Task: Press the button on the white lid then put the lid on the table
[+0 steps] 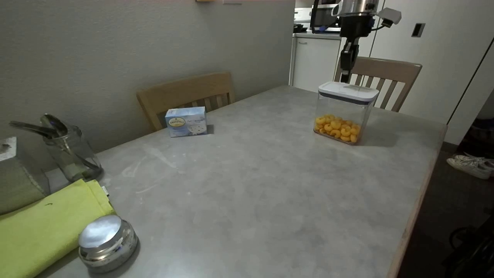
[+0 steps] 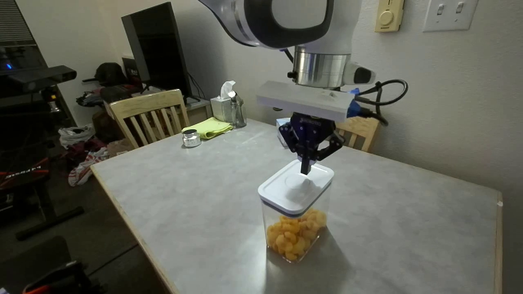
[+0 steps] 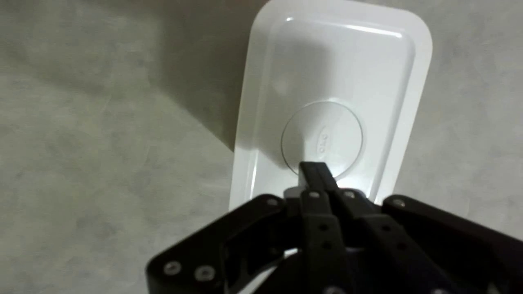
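Note:
The white lid sits on top of a clear container with orange pieces, which stands upright on the grey table. The lid also shows in an exterior view and in the wrist view. The button is the round centre of the lid, flush with it as far as I can see; its near edge is hidden behind the fingertips. My gripper is shut, with its fingertips together and nothing between them. It points down over the lid in both exterior views; I cannot tell whether it touches.
A blue tea box stands near the wall. A glass jar with cutlery, a yellow cloth and a round metal jar are at the table's far end from the container. Wooden chairs stand at the edges.

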`<act>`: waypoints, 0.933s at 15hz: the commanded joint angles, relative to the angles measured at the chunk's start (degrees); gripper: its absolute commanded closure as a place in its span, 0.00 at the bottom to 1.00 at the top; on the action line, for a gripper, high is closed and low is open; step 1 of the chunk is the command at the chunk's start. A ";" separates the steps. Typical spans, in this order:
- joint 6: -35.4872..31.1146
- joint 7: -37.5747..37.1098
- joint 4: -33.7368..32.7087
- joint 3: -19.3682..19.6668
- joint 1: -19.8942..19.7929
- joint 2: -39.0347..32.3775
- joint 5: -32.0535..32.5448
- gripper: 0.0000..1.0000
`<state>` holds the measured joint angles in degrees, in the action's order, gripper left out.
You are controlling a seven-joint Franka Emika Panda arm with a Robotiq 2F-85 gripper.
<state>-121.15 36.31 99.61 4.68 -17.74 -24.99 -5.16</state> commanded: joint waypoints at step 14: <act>-0.07 -0.76 3.83 -0.26 -0.19 -0.05 -0.48 1.00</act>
<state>-121.14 35.28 102.37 4.77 -17.75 -24.65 -5.16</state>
